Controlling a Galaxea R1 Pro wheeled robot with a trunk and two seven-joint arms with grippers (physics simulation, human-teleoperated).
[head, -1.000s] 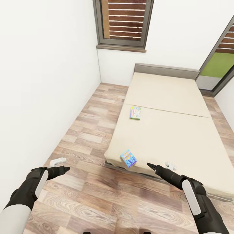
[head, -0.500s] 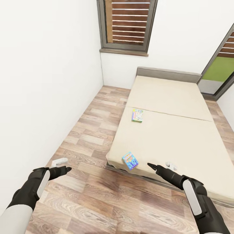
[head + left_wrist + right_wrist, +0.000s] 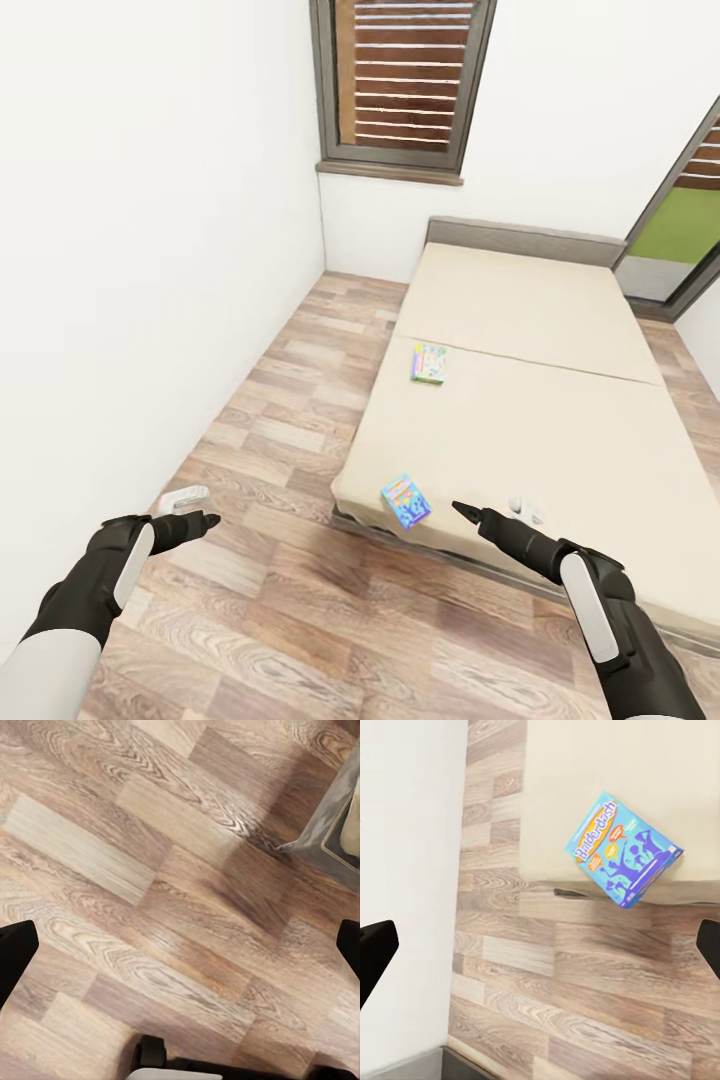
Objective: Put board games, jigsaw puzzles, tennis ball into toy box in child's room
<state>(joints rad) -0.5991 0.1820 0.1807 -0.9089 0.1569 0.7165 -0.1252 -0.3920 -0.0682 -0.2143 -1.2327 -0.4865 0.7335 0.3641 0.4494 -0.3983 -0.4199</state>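
The beige bed (image 3: 540,420) with its grey headboard lies ahead on the right. Two board games rest on it. A blue cartoon-covered one (image 3: 405,500) sits at the near left corner, and it reads "Balderdash" in the right wrist view (image 3: 622,851). A green and white one (image 3: 428,363) lies further along the left edge. My right gripper (image 3: 480,512) hovers open just right of the blue game, over the bed's near edge. My left gripper (image 3: 200,512) hangs open over the wood floor (image 3: 150,870), away from the bed. The table, toy box, puzzles and ball are out of view.
A white wall (image 3: 150,250) runs along the left, leaving a strip of plank floor (image 3: 290,400) between it and the bed. A grey-framed window (image 3: 405,80) is in the far wall and a glass door (image 3: 680,220) at the far right. The bed frame's corner (image 3: 330,832) is near my left gripper.
The whole picture has slid down and slightly right, so the camera has moved. Both arms keep the same pose, and the games lie where they were on the bed.
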